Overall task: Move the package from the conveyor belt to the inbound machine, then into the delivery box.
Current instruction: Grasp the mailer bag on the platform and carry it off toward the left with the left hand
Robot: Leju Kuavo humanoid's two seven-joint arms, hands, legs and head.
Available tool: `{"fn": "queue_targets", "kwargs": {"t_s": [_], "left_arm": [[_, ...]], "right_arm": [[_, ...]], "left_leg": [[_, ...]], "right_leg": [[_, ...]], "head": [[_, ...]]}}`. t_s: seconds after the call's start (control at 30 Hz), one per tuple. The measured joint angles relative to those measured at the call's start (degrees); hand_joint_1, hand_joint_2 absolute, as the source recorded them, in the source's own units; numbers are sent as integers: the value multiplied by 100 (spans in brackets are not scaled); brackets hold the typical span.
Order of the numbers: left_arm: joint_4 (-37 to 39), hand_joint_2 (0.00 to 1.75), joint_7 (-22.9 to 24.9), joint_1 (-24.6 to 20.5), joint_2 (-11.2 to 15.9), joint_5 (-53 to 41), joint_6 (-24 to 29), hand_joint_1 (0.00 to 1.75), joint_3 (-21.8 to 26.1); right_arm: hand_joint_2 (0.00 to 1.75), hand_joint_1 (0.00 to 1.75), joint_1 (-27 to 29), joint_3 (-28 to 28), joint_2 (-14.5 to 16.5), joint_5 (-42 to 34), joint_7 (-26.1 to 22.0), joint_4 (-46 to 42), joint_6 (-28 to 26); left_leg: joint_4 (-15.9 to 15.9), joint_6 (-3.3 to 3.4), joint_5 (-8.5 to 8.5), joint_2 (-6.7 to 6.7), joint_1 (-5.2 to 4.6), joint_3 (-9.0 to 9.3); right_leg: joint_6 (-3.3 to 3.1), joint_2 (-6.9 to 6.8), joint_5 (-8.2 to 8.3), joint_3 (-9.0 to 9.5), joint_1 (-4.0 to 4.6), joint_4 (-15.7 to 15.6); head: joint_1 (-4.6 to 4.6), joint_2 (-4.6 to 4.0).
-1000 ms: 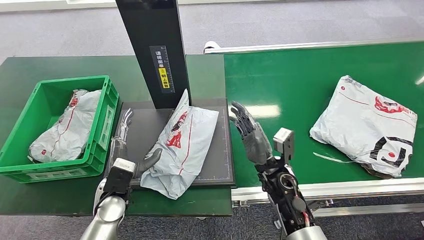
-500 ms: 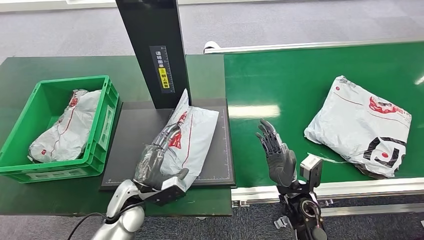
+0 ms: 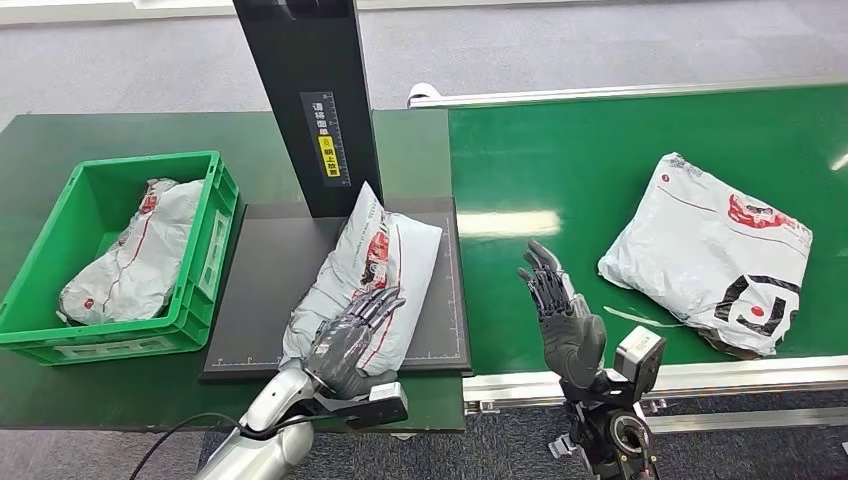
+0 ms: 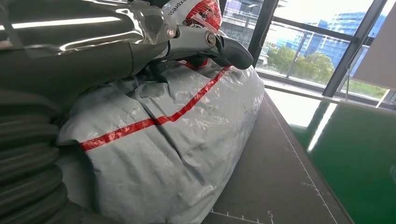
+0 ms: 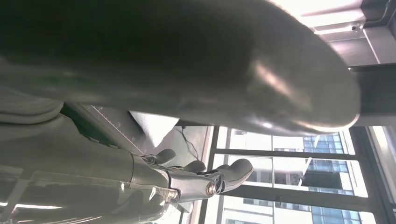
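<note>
Package (image 3: 375, 275) lies on the dark platform of the inbound machine (image 3: 262, 290), long axis running away from the robot, far end leaning against the machine's black upright column (image 3: 305, 100). Left hand (image 3: 352, 335) rests on top of the near end of the package, fingers spread over the crinkled poly wrap; the left wrist view shows fingers draped across the bag's upper surface, but whether anything is pinched underneath, cannot tell. Right hand (image 3: 562, 312) is raised above the near edge of the conveyor belt (image 3: 600, 180), fingers apart, holding nothing. Judged step: securing the package for transfer to the delivery box (image 3: 205, 240), which sits just left of the platform and already holds one bag (image 3: 135, 255). Risks: the wrap looks slick and slack, so a top-only contact may slide off or gather film alone, letting the contents sag out of the hand; the near end of the package sits near the platform's front edge, so a pull toward the robot could tip it off. Dragging instead of lifting would catch on the box's right wall. Open room: bare platform between package and box gives a clear sideways path; the column blocks the far side. A second package (image 3: 710, 250) on the belt lies well apart from the right hand.
</note>
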Motion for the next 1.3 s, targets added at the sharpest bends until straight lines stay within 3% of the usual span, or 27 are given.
{"fn": "queue_targets", "kwargs": {"t_s": [0.23,0.37,0.53,0.63,0.7,0.83,0.93,1.0,1.13,1.3], "left_arm": [[216,175,52,-107,-7,-78,44,4,-97],[657,175,345,-297,-84,-574,306,173,-295],[1331,175,450,-542,-253,-803,684,175,-514],[1432,175,183,-630,-289,-458,514,175,-535],[1313,175,-107,-683,-272,80,-61,175,-484],[648,175,-492,-748,-64,1302,-1946,175,-344],[39,175,-888,-712,260,2110,-3103,175,-318],[-513,175,-1073,-629,533,2695,-3519,175,-282],[-1641,175,-909,-529,844,3460,-3338,175,66],[-2517,175,-882,-441,998,3719,-3090,175,413]], "right_arm": [[0,0,28,-2,0,-6,1,-52,1],[0,0,65,-1,0,-74,-7,-156,14],[0,0,99,-1,2,-134,29,-321,-9],[0,0,115,-1,11,-140,60,-343,-71],[0,0,130,-2,17,-127,61,-343,-111],[0,0,136,-13,17,-66,60,-339,-183],[0,0,153,-47,17,-52,51,-338,-219],[0,0,220,-110,15,-56,35,-351,-260],[0,0,487,-276,13,-67,0,-512,-308],[0,0,667,-377,23,-51,-9,-679,-313]], "left_leg": [[-1,0,0,0,0,17],[-2,4,3,-8,-1,30],[-4,24,2,-22,-6,40],[-4,34,3,-25,-7,39],[-4,40,17,-28,-8,42],[-3,29,45,-34,-9,57],[-1,26,47,-31,-8,57],[1,25,47,-27,-7,41],[2,24,46,-24,-6,-17],[2,21,42,-14,-7,-42]], "right_leg": [[0,-2,0,17,0,-1],[2,-13,-1,35,-2,-2],[19,-23,2,54,-7,-7],[32,-26,8,56,-9,-8],[30,-27,26,67,-10,-8],[25,-30,38,85,-10,-6],[25,-28,40,72,-10,-3],[24,-25,39,50,-9,-2],[23,-25,39,-6,-7,0],[23,-21,37,-33,-7,-1]], "head": [[-1,0],[-1,0],[-1,1],[1,1],[1,1],[0,0],[-1,0],[-2,0],[-2,2],[0,1]]}}
